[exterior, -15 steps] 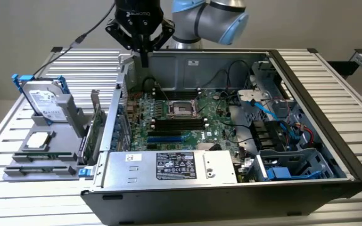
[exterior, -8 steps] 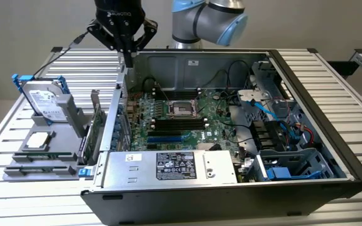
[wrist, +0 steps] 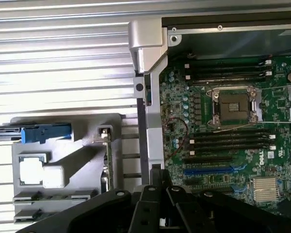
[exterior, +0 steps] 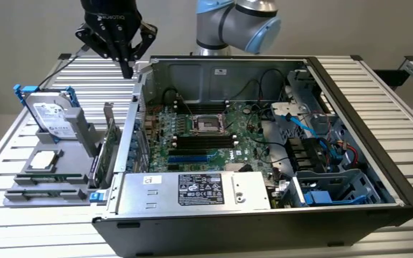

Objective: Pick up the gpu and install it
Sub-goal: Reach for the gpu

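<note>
Edgewise, the thin rectangular gpu (exterior: 109,145) stands beside the metal case (exterior: 192,67).

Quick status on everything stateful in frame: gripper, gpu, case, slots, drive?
gripper: shut, holding nothing.
gpu: on edge in grey holder, not picked up.
computer case: side panel off, interior exposed.
CPU socket: empty.
memory slots: empty.
hard drive: upright in holder, outside case.

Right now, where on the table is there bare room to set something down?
Bare slats lie at the exterior view's right of the case, and in front of the grey holder. Crowded: the holder itself, where the gpu stands.
</note>
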You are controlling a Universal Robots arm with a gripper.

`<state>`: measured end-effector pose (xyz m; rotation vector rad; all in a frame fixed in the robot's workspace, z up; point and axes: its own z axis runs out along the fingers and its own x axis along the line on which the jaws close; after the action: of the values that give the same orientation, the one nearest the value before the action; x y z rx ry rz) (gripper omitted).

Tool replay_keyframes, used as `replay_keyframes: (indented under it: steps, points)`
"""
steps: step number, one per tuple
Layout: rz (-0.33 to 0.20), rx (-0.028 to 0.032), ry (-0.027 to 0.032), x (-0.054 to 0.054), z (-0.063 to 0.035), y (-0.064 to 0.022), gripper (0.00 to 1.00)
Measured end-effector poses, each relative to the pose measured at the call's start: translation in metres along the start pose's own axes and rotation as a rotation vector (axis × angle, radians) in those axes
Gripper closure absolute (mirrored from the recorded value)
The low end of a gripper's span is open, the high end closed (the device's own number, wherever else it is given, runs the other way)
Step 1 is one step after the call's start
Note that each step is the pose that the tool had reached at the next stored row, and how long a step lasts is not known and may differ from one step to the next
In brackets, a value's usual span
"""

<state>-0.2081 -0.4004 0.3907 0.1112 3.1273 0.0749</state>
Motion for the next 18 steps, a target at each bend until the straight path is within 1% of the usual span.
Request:
replay_keyframes:
  steps: [5, 9, 11, 13, 18]
  points:
    - [0.0, 0.0, 0.0, 0.022, 0.001, -0.0051, 0.89]
    - [0.0, 0.0, 0.0, 0.04, 0.002, -0.0111, 0.89]
    - [0.0, 0.0, -0.0001, 0.048, 0.003, -0.0165, 0.89]
    - [0.0, 0.0, 0.0005, 0.054, 0.0044, -0.0223, 0.89]
    - [0.0, 0.0003, 0.0047, 0.066, 0.009, -0.0353, 0.89]
